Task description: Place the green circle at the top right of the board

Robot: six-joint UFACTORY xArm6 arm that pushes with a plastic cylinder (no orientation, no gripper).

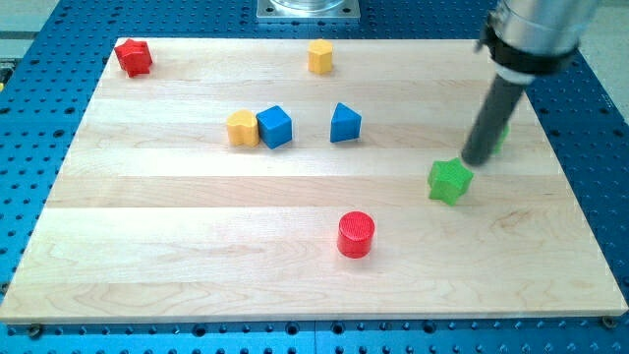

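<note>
The green circle [503, 135] lies at the view's right, mostly hidden behind my rod; only a thin green edge shows. My tip [478, 161] rests on the board just left of and below that green edge, seemingly touching it. A green star [450, 181] lies just below and left of my tip, very close to it.
The wooden board [197, 246] also holds a red star [133, 56] at top left, a yellow hexagon [320, 56] at top middle, a yellow block [242, 128] touching a blue cube [275, 126], a blue triangle [345, 123], and a red cylinder [356, 234] lower down.
</note>
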